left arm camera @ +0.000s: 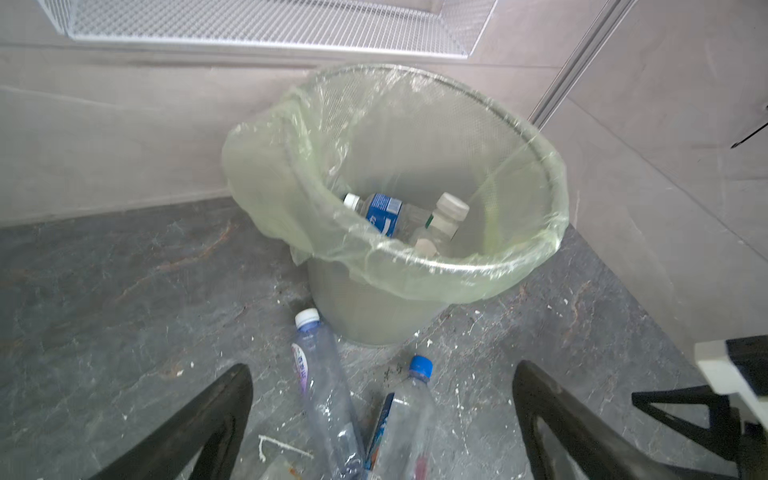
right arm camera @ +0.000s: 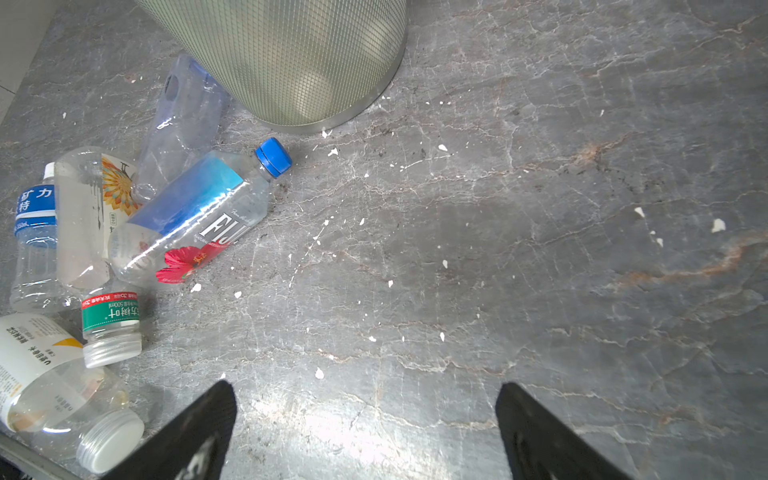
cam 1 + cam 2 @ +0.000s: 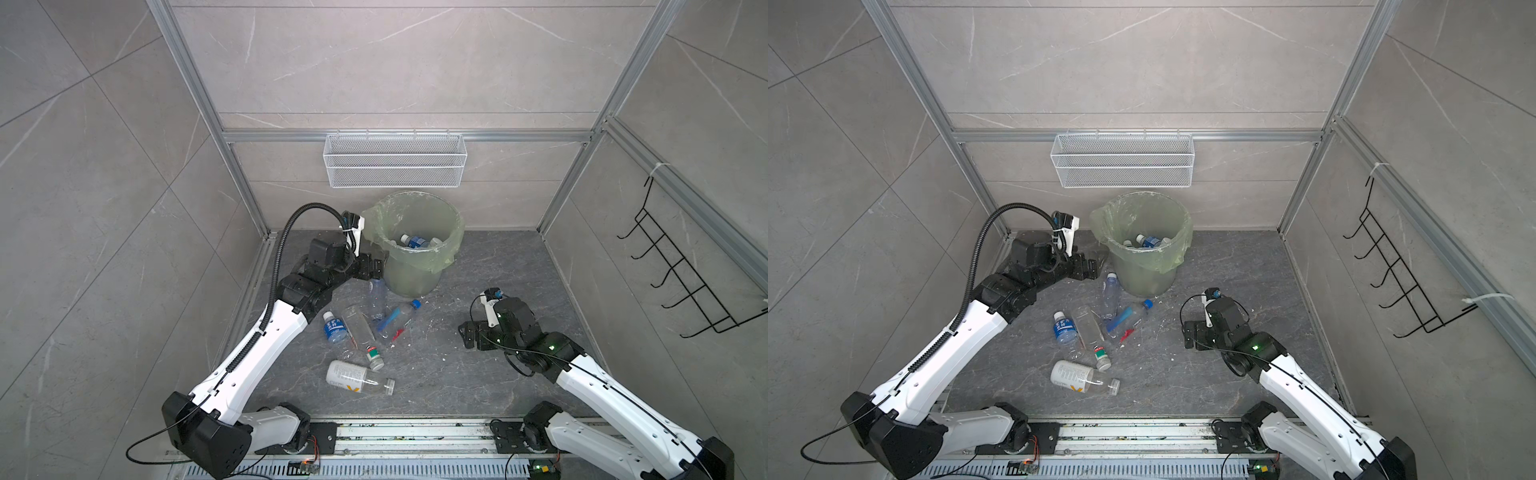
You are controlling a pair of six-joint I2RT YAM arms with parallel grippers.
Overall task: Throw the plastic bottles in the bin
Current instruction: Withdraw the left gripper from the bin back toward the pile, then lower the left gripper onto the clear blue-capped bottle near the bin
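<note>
Clear plastic bottles (image 3: 358,326) lie between left claw (image 1: 382,370) and right claw (image 2: 365,387); both spread, empty; left claw beside bin (image 3: 409,276).

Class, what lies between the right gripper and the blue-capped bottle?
Only bare, white-flecked floor, seen in the right wrist view, separates the right gripper from the blue-capped bottle.

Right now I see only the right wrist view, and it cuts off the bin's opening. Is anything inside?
Observer: Yes. At least a blue-labelled bottle and a white-capped bottle lie in the bin.
Operator: And the left tool? It's outside my view.
Observer: The left tool is open and holds nothing. In both top views it sits close beside the bin's left wall.
</note>
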